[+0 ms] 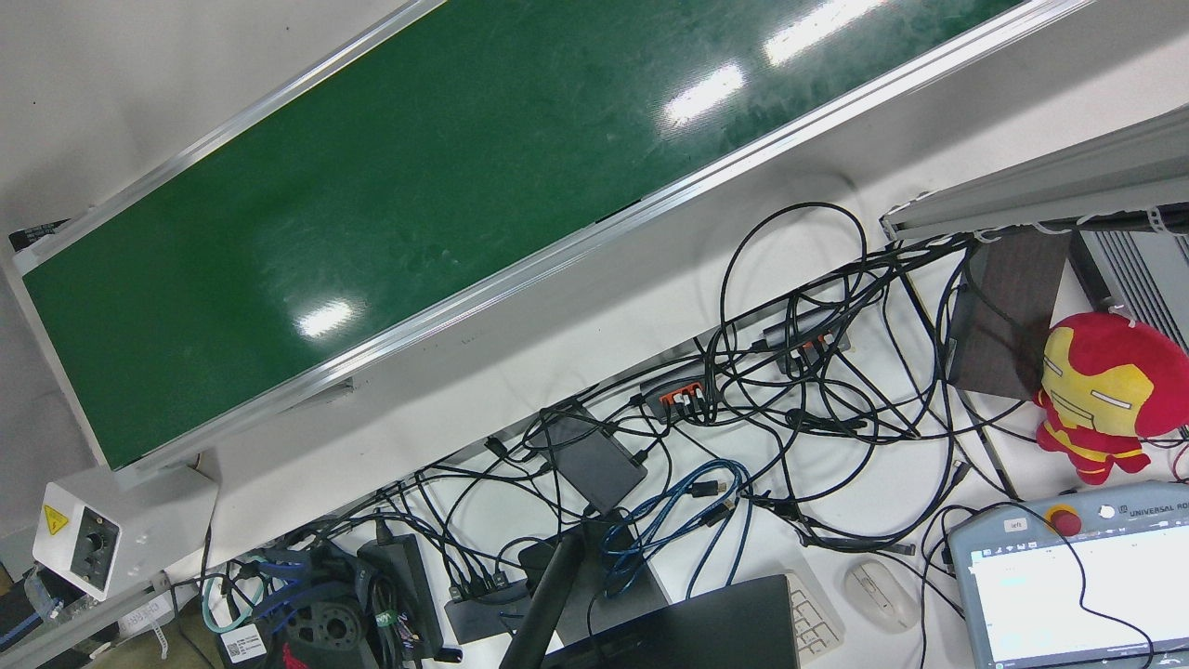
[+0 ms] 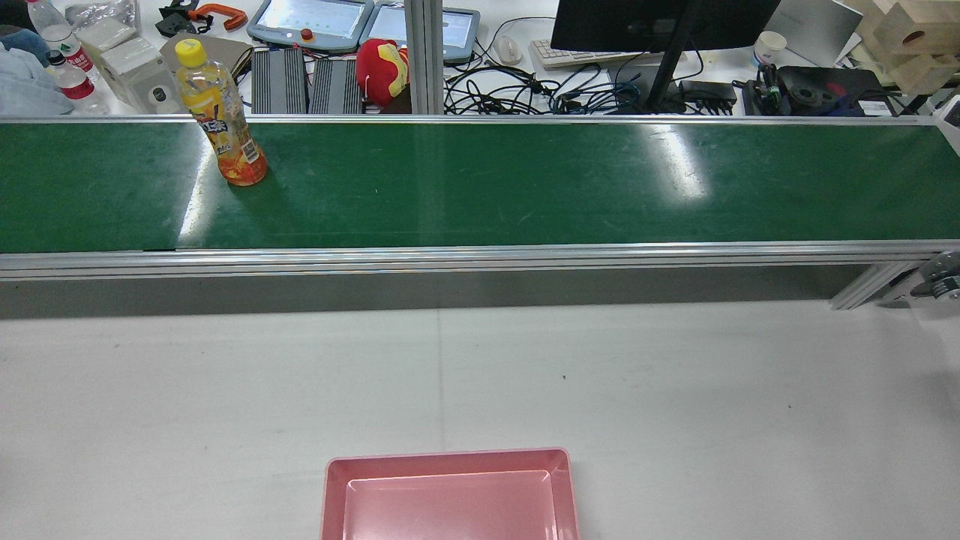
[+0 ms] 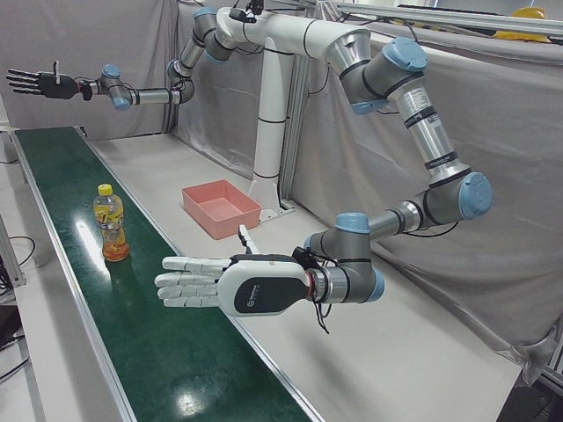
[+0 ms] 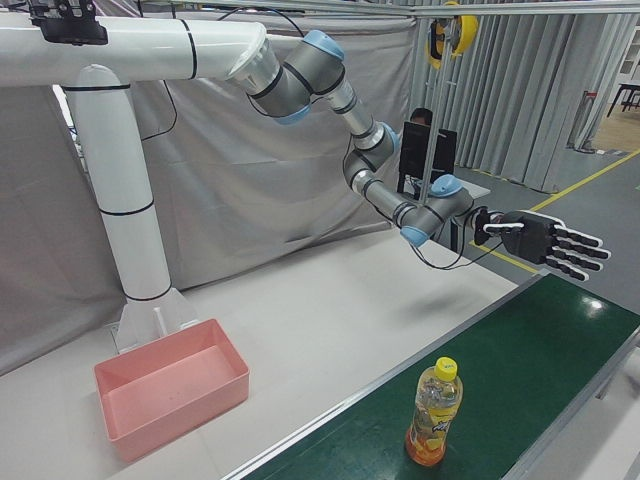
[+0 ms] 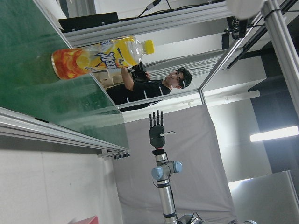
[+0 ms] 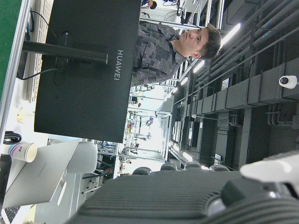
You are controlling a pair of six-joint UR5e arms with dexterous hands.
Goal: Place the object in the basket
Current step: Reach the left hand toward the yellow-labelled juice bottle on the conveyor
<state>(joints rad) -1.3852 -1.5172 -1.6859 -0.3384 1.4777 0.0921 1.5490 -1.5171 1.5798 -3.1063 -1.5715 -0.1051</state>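
An orange-juice bottle (image 2: 225,120) with a yellow cap stands upright on the green conveyor belt (image 2: 525,180), toward the robot's left end. It also shows in the left-front view (image 3: 110,224), the right-front view (image 4: 433,410) and the left hand view (image 5: 98,58). The pink basket (image 2: 450,454) sits on the white table near the arms' pedestal (image 3: 207,220) (image 4: 180,410) and holds nothing. My left hand (image 3: 211,286), white, is open with fingers stretched flat over the belt, apart from the bottle. My right hand (image 4: 545,245), black, is open and raised over the belt's far end (image 3: 35,82) (image 5: 156,128).
Beyond the belt is a desk with cables (image 1: 790,390), a monitor (image 2: 660,22), teach pendants (image 2: 307,19), a red plush toy (image 2: 382,67) and water bottles (image 2: 67,60). An aluminium rail (image 2: 450,255) edges the belt. A person (image 6: 177,42) stands past the monitor.
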